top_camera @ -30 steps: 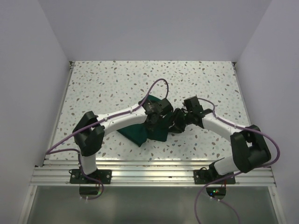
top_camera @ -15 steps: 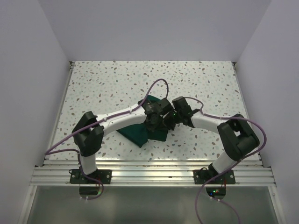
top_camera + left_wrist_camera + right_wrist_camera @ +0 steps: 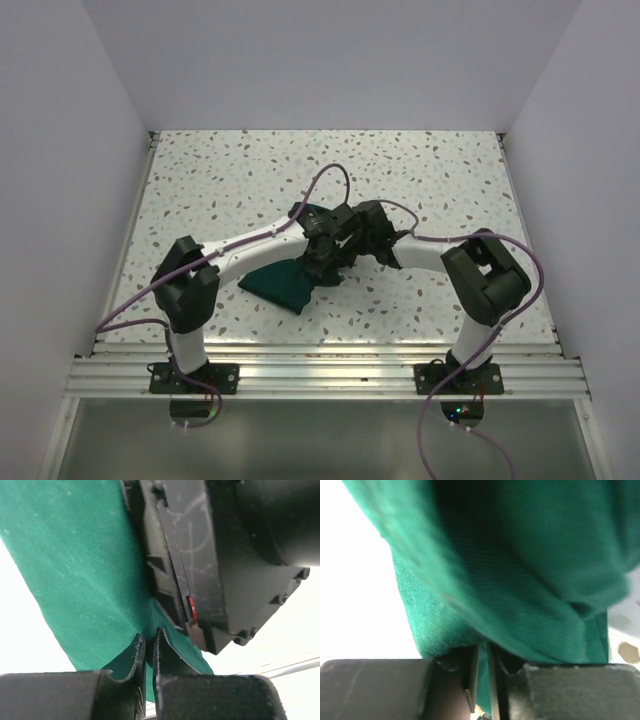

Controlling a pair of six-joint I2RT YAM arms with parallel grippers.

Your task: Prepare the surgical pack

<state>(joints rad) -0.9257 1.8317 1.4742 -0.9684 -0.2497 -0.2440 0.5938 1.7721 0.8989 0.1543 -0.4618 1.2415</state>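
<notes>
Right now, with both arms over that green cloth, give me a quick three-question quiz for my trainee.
1. True or false: the left gripper is shut on the green surgical cloth.
2. What does the right gripper pinch? A) nothing B) the green surgical cloth C) a metal tray.
3. Fill in: the cloth's lower part lies on the speckled ____.
Key: 1 true; 2 B; 3 table.
</notes>
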